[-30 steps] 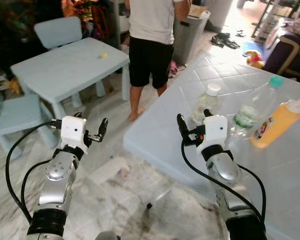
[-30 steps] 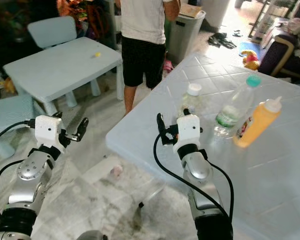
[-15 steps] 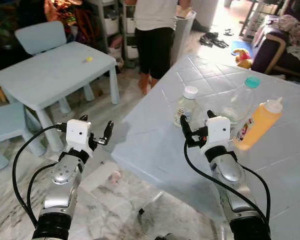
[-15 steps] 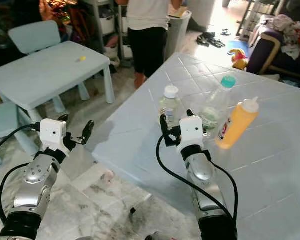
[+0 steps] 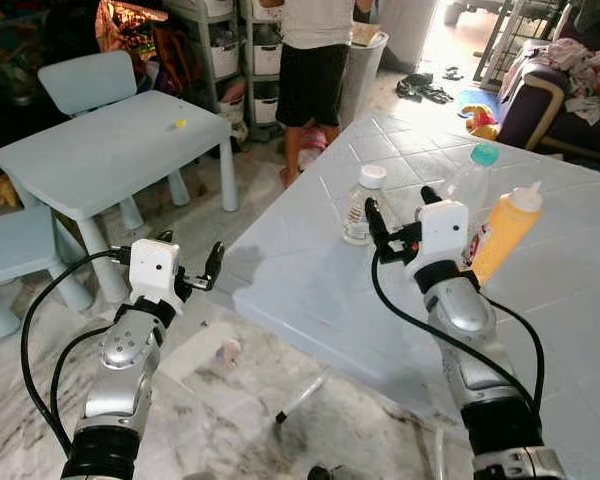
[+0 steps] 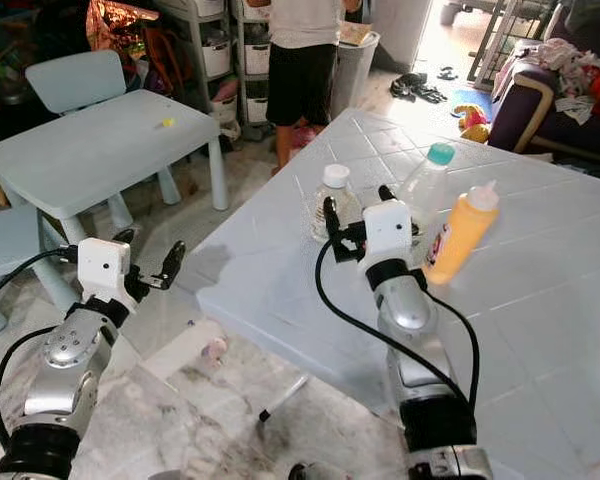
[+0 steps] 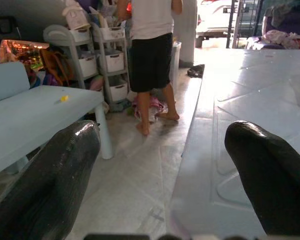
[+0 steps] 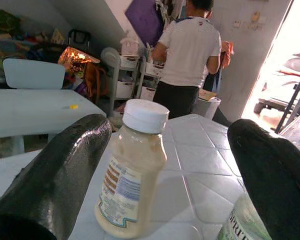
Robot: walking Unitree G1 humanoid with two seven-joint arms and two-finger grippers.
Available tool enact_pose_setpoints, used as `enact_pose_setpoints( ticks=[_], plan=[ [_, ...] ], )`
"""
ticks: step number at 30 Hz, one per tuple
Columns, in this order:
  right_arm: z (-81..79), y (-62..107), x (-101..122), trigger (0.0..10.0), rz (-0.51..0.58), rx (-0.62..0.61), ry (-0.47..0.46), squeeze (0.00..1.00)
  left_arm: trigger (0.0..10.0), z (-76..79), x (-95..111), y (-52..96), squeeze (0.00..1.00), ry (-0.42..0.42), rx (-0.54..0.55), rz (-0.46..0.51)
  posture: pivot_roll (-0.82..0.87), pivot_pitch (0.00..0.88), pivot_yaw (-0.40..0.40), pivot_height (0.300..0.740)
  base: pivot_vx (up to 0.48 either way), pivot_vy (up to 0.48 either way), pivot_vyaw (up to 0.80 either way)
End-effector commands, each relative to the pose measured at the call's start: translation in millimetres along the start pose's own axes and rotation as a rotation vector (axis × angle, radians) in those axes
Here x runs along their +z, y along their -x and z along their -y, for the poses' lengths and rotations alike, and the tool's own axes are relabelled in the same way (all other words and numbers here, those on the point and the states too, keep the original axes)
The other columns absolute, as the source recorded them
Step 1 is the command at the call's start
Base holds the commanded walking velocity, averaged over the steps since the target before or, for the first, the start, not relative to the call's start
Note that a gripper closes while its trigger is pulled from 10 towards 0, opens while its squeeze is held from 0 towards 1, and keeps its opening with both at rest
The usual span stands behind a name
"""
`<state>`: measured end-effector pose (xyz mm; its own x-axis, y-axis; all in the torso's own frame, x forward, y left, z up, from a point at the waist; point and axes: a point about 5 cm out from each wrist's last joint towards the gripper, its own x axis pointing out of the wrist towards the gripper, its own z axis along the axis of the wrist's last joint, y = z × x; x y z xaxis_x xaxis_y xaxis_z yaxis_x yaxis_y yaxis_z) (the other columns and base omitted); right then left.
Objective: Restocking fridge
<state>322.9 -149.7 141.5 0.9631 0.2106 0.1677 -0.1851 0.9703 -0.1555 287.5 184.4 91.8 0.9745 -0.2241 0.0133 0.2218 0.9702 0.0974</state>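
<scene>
Our right gripper point(image 5: 395, 218) hovered over pale table point(image 5: 310, 290), fingers spread, empty — white-capped bottle point(image 8: 132, 172) framed between them at 12 o'clock, apparently lined up for grasp. Green-capped bottle point(image 5: 472, 185) and orange squeeze bottle point(image 5: 502, 232) crowded close at 2 o'clock. Our left gripper point(image 5: 188, 272) spread too, off table edge at 9 o'clock — open floor there. Person point(image 5: 315, 60) stood beyond.
</scene>
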Motion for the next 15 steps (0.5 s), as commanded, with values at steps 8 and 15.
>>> enact_pose_setpoints(
  ticks=[8, 15],
  plan=[
    [-0.1, -19.8, 8.5, 10.0, 0.035, 0.051, -0.011, 0.0, 10.0, -4.8, 4.1, 7.9, 0.0, -0.034, -0.019, -0.008, 0.06, 0.021, -0.028, 0.74, 0.0, 0.0, 0.0],
    [1.6, -16.0, 7.6, 10.0, 0.051, 0.024, -0.005, 0.0, 10.0, -9.6, 5.2, 12.4, 0.0, -0.045, -0.014, -0.007, 0.06, 0.02, -0.019, 0.74, 0.0, 0.0, 0.0]
  ],
)
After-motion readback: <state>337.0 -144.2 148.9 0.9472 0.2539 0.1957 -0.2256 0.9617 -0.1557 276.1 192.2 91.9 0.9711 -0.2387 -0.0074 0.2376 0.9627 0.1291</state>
